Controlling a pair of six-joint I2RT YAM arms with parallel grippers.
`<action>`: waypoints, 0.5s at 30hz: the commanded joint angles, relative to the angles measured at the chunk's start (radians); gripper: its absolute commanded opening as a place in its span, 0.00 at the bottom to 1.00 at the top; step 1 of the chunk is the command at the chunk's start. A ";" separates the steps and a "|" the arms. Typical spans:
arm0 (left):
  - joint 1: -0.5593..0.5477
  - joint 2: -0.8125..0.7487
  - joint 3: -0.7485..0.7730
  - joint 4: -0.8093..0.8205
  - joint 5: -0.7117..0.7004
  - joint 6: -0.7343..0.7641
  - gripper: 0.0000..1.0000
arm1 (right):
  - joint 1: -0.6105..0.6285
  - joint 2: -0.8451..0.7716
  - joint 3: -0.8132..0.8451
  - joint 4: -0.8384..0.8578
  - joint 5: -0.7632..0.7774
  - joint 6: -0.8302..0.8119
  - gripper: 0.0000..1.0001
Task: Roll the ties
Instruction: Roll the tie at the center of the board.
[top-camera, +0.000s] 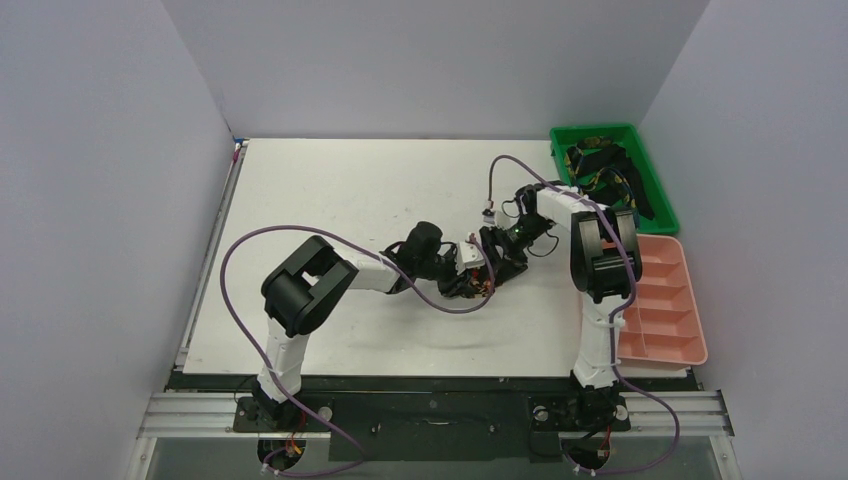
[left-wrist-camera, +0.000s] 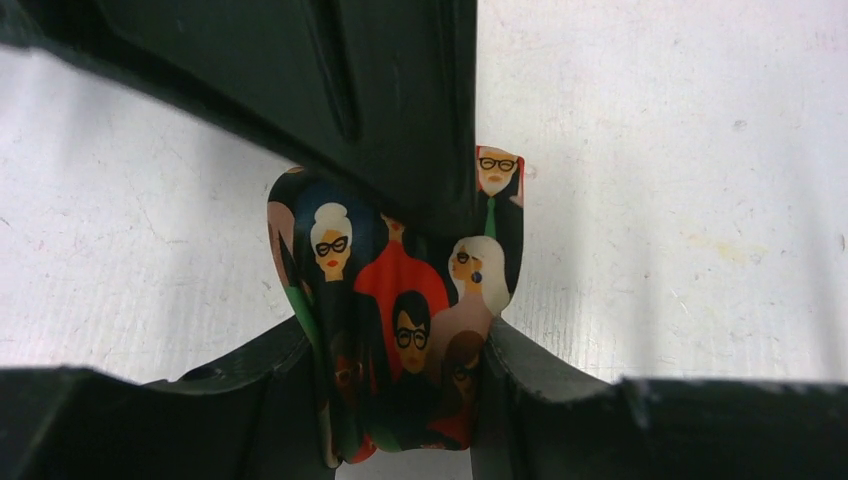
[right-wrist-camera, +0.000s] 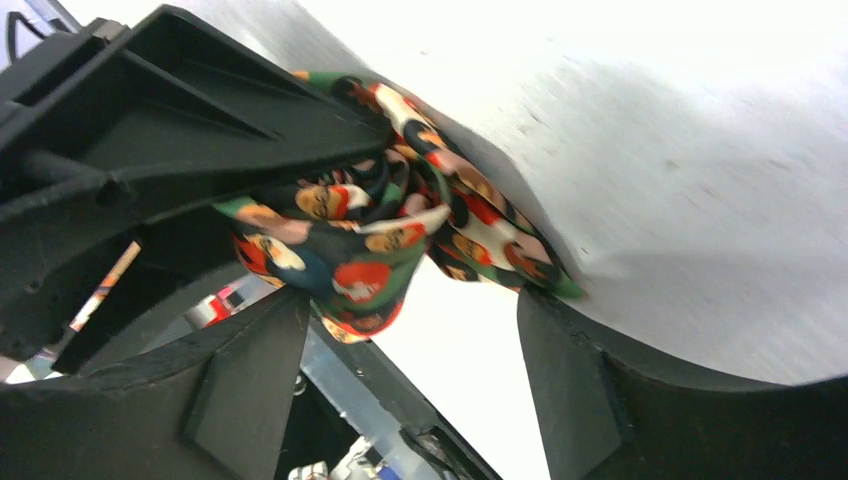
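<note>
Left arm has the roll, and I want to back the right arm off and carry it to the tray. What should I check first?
1. Left gripper clamped on the rolled tie: ok, fabric is pinched between both fingers.
2. Right gripper released: ok, jaws stand wide.
3. Roll tidy: not ok, folds bunch unevenly in the right wrist view.
4. Loose end tucked in: cannot tell.
5. Pink tray has a free compartment: ok.
</note>
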 joint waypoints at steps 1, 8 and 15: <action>-0.010 0.015 -0.039 -0.178 -0.048 0.060 0.19 | -0.052 -0.100 -0.040 0.071 0.052 -0.020 0.73; -0.009 0.036 -0.012 -0.198 -0.047 0.076 0.18 | -0.077 -0.046 -0.043 0.130 0.055 0.009 0.76; -0.009 0.047 0.009 -0.211 -0.052 0.077 0.19 | -0.041 0.049 0.016 0.137 -0.128 0.027 0.77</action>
